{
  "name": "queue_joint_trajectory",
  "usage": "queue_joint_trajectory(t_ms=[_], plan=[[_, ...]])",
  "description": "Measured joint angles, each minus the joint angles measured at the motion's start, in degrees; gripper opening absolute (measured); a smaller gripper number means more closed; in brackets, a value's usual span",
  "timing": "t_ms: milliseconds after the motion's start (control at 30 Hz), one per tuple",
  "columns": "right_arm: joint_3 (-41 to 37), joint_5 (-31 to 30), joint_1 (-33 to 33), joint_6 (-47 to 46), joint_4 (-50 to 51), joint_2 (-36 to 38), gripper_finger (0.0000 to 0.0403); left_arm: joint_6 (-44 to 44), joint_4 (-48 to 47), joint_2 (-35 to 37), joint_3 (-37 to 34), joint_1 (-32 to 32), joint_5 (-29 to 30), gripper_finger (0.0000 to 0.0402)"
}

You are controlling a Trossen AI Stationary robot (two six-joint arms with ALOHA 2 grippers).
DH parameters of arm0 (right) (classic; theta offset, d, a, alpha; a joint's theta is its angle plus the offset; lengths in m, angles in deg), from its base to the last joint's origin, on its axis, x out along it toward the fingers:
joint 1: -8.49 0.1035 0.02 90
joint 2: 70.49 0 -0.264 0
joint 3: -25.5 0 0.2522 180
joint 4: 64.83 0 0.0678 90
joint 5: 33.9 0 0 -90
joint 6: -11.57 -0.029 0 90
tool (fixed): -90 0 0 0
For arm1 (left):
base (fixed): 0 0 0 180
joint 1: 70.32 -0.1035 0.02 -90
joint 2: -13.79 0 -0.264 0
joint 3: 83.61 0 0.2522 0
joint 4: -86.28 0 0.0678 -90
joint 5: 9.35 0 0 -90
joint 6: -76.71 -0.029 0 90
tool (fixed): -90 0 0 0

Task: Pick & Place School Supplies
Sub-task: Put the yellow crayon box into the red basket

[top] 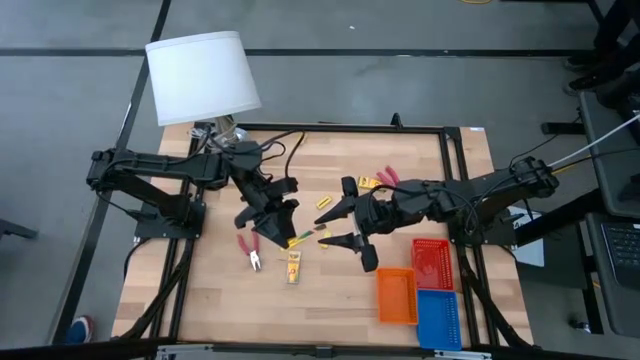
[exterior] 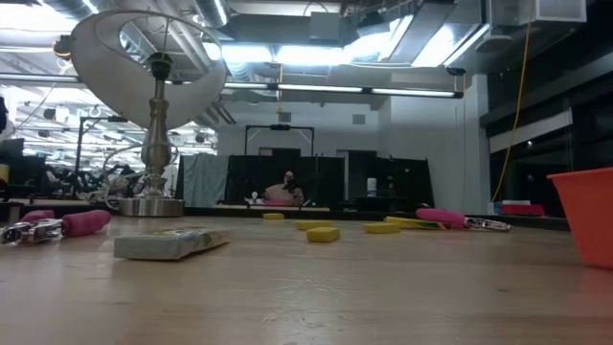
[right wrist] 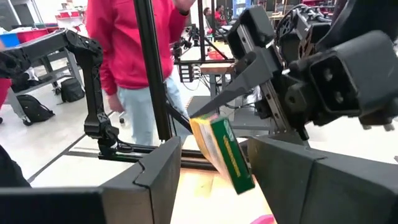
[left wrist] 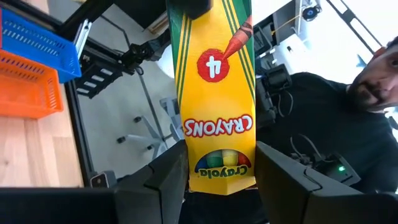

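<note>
Left claw (left wrist: pixel 221 180) pinching crayon pack (left wrist: pixel 214 93), label only wrist-visible, right claw (top: pixel 340 222) spread

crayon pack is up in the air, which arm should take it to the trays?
Right. The left pincer holds the crayon pack, but the right pincer is open beside it, and the trays sit on the right arm's side.

Bright ceiling strip lights (exterior: pixel 316 88) glare across the dim low view, the near table (exterior: pixel 306 297) blurs softly, and the background washes out white behind the lamp.
</note>
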Motion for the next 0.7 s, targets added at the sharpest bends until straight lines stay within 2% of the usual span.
queue_joint_trajectory(t_ms=[167, 567, 700], plan=[[0.0, -0.63, 0.0, 0.18, -0.21, 0.0, 0.0175, 0.93, 1.26, 0.0, 0.0, 0.0, 0.44, 0.0168], [-0.02, -0.41, 0.0, 1.32, -0.76, 0.0, 0.0056, 0.94, 1.52, 0.0, 0.0, 0.02, 0.66, 0.0169], [-0.04, -0.13, 0.02, 2.01, -1.12, 0.0, 0.0042, 0.82, 1.54, 0.0, 0.0, 0.02, 0.19, 0.0169]])
